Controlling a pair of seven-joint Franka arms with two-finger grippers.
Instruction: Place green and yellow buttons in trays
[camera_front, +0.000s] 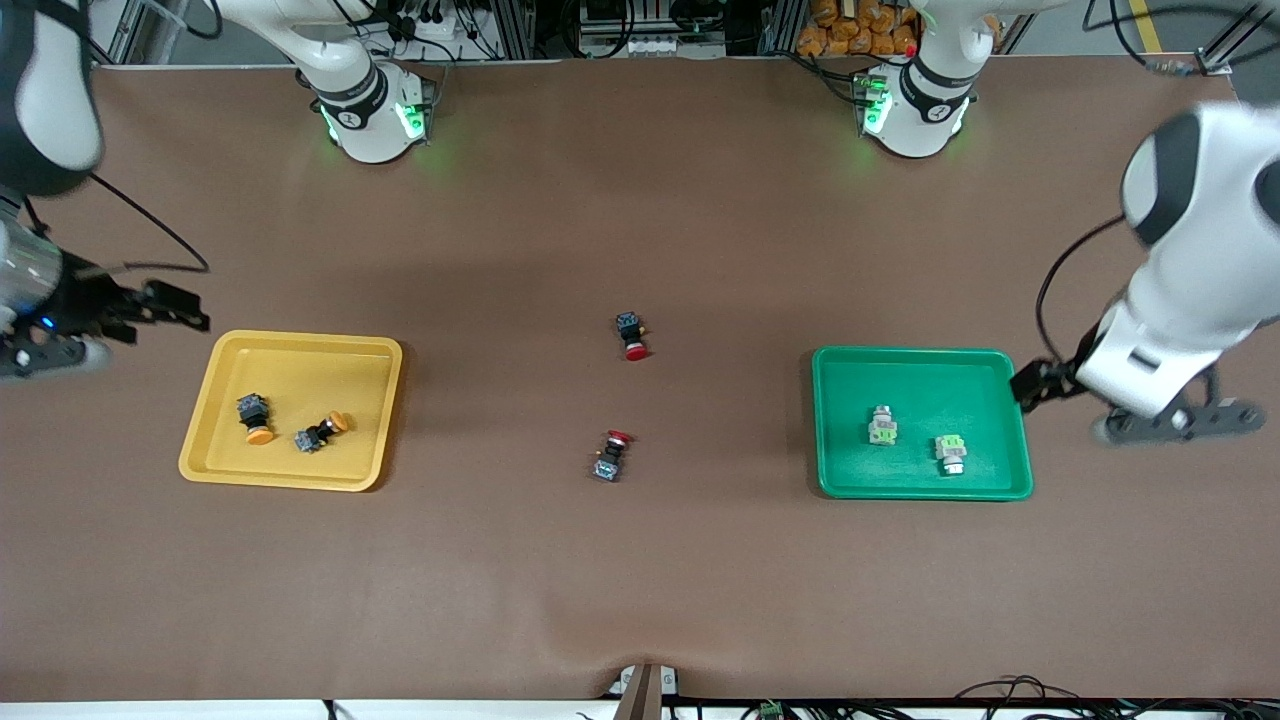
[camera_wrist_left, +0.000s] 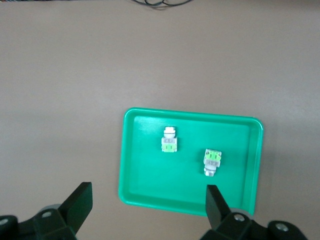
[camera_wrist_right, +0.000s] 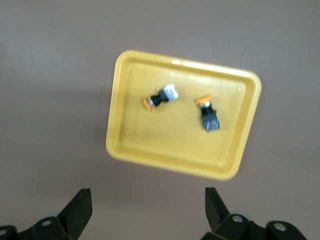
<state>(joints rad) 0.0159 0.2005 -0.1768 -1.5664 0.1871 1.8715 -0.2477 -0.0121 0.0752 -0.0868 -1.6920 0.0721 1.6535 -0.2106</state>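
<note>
Buttons lie sorted, orange-capped pair (camera_front: 290, 425) in yellow tray (camera_front: 300, 350), green pair (camera_front: 915, 440) in green tray (camera_front: 915, 360); both pincers gape empty.

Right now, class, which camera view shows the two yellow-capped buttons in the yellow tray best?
The right wrist view: it looks down on the yellow tray, showing both yellow-capped buttons large, lying apart. The front view shows them smaller. The left wrist view shows only the green tray.
</note>
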